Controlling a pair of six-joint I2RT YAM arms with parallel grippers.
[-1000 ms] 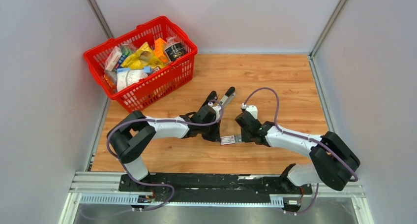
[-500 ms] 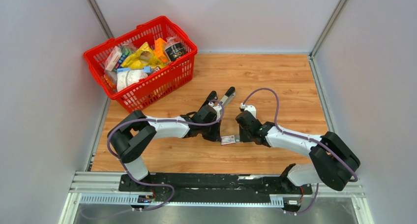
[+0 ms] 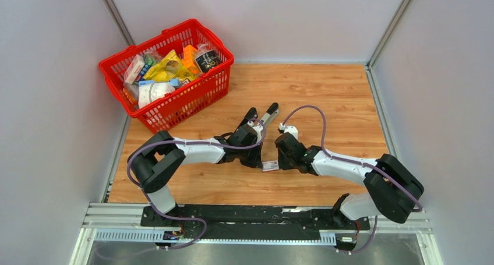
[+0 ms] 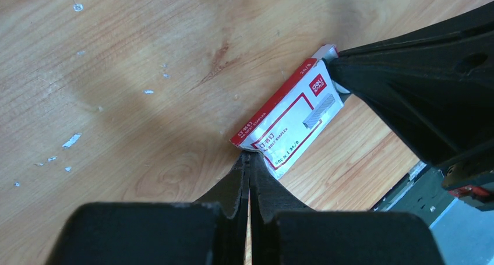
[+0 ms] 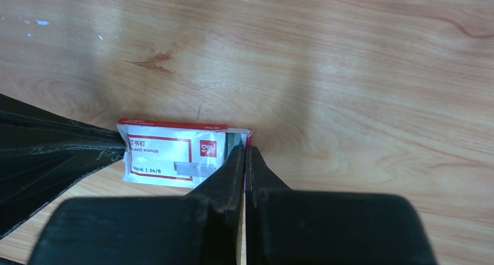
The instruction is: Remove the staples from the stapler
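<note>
The stapler, black and silver, lies on the wood just beyond my left wrist; neither gripper touches it. A small white-and-red box lies between my two grippers. My left gripper is shut, its tips at the box's near edge. My right gripper is shut, its tips at the right end of the box, where a thin grey strip of staples shows. Whether either pinches a flap I cannot tell.
A red basket full of packaged goods stands at the back left. Grey walls close in the wooden table on three sides. Small pale specks lie on the wood left of the box.
My right gripper has moved a little to the left, up against the box's right end. The left arm, the box and the stapler have stayed put.
</note>
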